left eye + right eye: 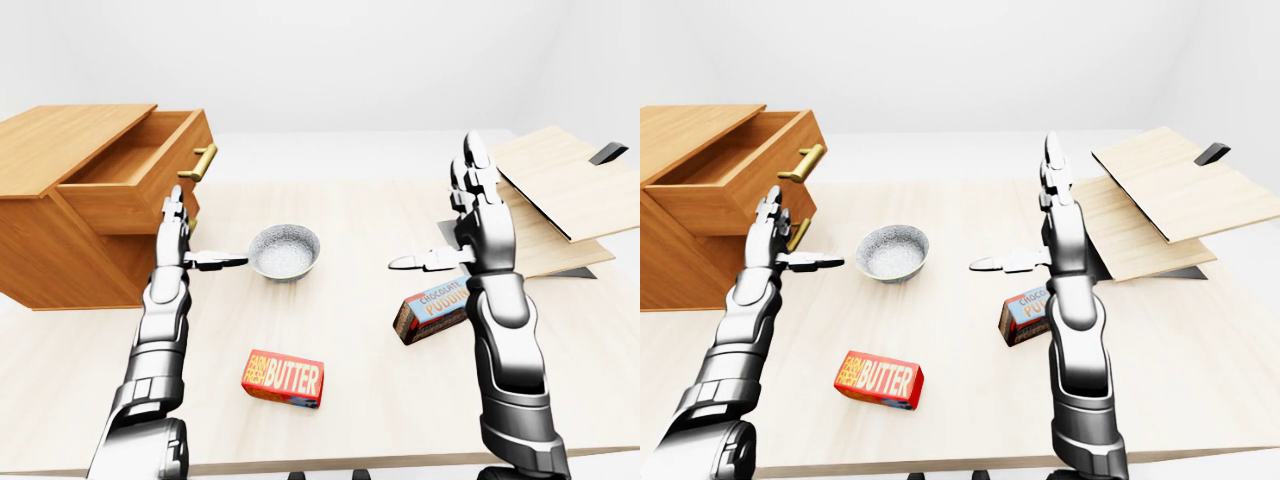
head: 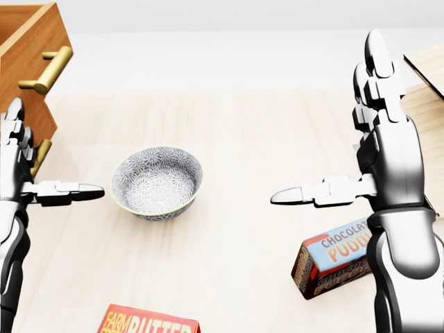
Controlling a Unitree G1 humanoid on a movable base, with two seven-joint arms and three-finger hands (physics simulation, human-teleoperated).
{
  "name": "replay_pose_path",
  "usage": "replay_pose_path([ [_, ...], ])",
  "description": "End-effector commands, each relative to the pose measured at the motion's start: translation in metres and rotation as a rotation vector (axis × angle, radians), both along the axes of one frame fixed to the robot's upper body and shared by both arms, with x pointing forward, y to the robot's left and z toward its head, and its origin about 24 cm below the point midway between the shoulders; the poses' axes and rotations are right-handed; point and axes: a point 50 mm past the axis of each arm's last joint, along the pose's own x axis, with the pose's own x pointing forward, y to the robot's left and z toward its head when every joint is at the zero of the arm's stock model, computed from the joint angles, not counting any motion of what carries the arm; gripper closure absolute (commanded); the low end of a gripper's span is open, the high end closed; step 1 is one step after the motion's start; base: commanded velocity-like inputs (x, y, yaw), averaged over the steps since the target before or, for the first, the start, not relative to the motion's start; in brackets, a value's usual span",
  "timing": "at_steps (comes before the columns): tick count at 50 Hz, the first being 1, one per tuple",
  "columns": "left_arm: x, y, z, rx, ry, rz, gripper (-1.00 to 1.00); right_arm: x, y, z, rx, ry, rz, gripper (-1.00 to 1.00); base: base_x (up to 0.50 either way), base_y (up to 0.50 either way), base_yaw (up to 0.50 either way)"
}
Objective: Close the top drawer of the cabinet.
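Both hands open, gripping nothing: left hand (image 1: pixel 176 235) beside drawer (image 1: pixel 140 180). Probably rigid, sliding easily; best pushed flat near handle (image 1: pixel 203 160).

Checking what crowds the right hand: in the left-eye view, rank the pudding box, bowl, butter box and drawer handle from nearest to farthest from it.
From the right hand:
1. Pudding box, just below it.
2. Bowl, to its left, mid-table.
3. Butter box, lower left; close to the bowl's rank, slightly farther.
4. Drawer handle, far upper left on the open top drawer.

Matt wooden cabinet (image 1: pixel 60 230) with brassy metal handle (image 1: pixel 204 160); glossy metal left hand (image 1: pixel 176 225).
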Motion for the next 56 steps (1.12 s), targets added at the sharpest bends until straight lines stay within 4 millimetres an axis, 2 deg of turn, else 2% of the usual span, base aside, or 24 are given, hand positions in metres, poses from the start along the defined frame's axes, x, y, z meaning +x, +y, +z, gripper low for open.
replay_pose_path([
  [1, -0.013, 0.053, 0.010, -0.013, -0.010, 0.130, -1.00, -0.004, -0.003, 0.003, -0.004, -0.018, -0.007, -1.00, 0.00, 0.00, 0.00],
  [13, -0.038, 0.098, 0.038, 0.003, -0.108, 0.256, -1.00, -0.007, 0.000, 0.005, -0.005, -0.033, -0.004, -1.00, 0.00, 0.00, 0.00],
  [23, -0.060, 0.148, 0.054, -0.039, -0.125, 0.383, -1.00, -0.015, 0.000, 0.010, -0.014, -0.061, -0.004, -1.00, 0.00, 0.00, 0.00],
  [25, -0.073, 0.175, 0.063, -0.062, -0.107, 0.412, -1.00, -0.017, 0.000, 0.011, -0.016, -0.069, -0.003, -1.00, 0.00, 0.00, 0.00],
  [27, -0.084, 0.193, 0.069, -0.090, -0.101, 0.439, -1.00, -0.018, 0.000, 0.013, -0.019, -0.077, -0.002, -1.00, 0.00, 0.00, 0.00],
  [31, -0.104, 0.218, 0.076, -0.134, -0.099, 0.503, -1.00, -0.020, 0.001, 0.013, -0.019, -0.080, 0.001, -1.00, 0.00, 0.00, 0.00],
  [35, -0.116, 0.229, 0.081, -0.142, -0.105, 0.537, -1.00, -0.021, 0.002, 0.013, -0.018, -0.081, 0.004, -1.00, 0.00, 0.00, 0.00],
  [40, -0.124, 0.232, 0.085, -0.123, -0.117, 0.548, -1.00, -0.023, 0.004, 0.015, -0.025, -0.093, 0.008, -1.00, 0.00, 0.00, 0.00],
  [44, -0.118, 0.226, 0.084, -0.109, -0.115, 0.537, -1.00, -0.025, 0.004, 0.015, -0.028, -0.097, 0.011, -1.00, 0.00, 0.00, 0.00],
  [50, -0.108, 0.206, 0.091, -0.050, -0.180, 0.468, -1.00, -0.031, 0.006, 0.020, -0.037, -0.123, 0.018, -1.00, 0.00, 0.00, 0.00],
  [54, -0.103, 0.183, 0.100, -0.026, -0.241, 0.393, -1.00, -0.037, 0.004, 0.022, -0.036, -0.142, 0.019, -1.00, 0.00, 0.00, 0.00],
  [56, -0.106, 0.163, 0.103, -0.020, -0.260, 0.328, -1.00, -0.038, 0.003, 0.022, -0.033, -0.140, 0.018, -1.00, 0.00, 0.00, 0.00],
])
